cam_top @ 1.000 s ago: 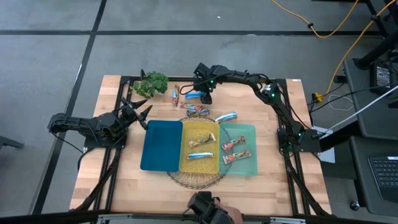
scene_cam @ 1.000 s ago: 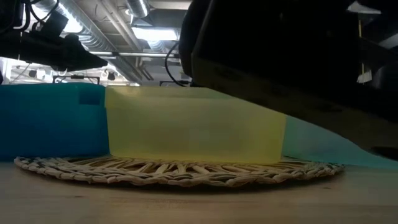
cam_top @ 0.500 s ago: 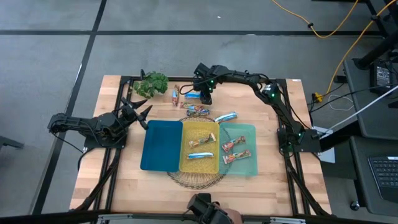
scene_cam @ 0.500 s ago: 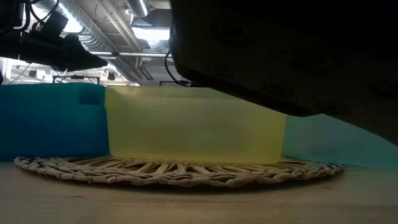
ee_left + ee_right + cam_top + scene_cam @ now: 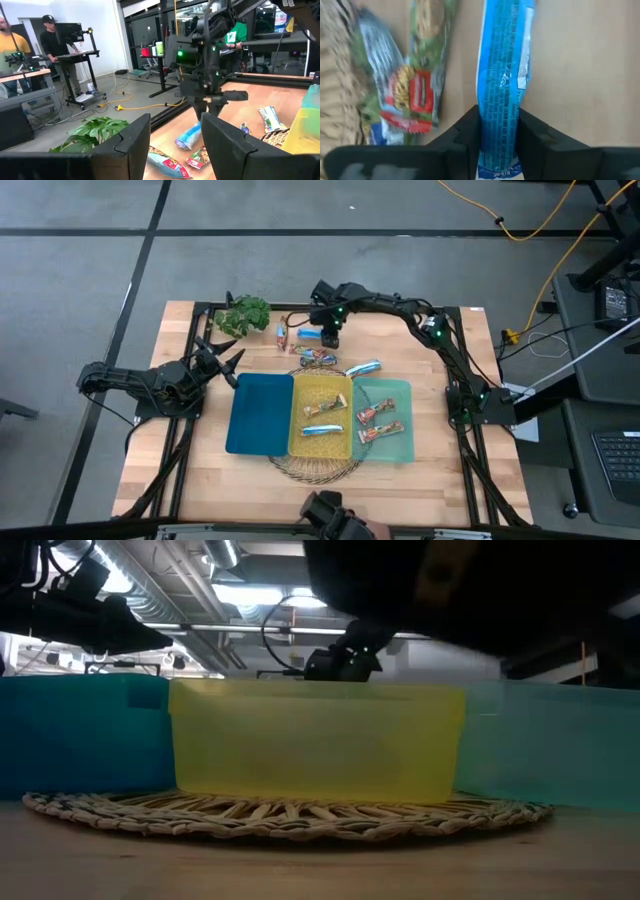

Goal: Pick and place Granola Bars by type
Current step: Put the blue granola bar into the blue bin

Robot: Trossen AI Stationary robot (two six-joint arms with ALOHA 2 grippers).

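The right gripper (image 5: 499,145) has its two dark fingers pinched on either side of a long, shiny blue-wrapped granola bar (image 5: 502,75), the wrapper squeezed between the pads as the wrist view looks down on bare wood. Compared with a second ago, the gripper has closed in on the blue bar (image 5: 312,334) at the far edge of the light wooden table (image 5: 200,470), and a dark shape that had covered the upper right of the low view has risen, so all three bins now show there in full; the grasp looks made, and by my reading the lift toward a bin comes next. Just beside the held bar lie a red-and-green wrapped bar (image 5: 417,90) and the rim of the round woven wicker mat (image 5: 318,468). On that mat sit a dark blue plastic bin (image 5: 258,412), a yellow plastic bin (image 5: 322,416) already holding a blue bar, and a pale green plastic bin (image 5: 384,420) with two red-brown bars; another blue bar (image 5: 363,367) waits between mat and gripper. The right arm reaches long across the table's far side, bent down at the wrist. The left gripper (image 5: 222,358) rests near the left edge with its fingers spread apart, pointing toward a small green leafy plant (image 5: 246,313).
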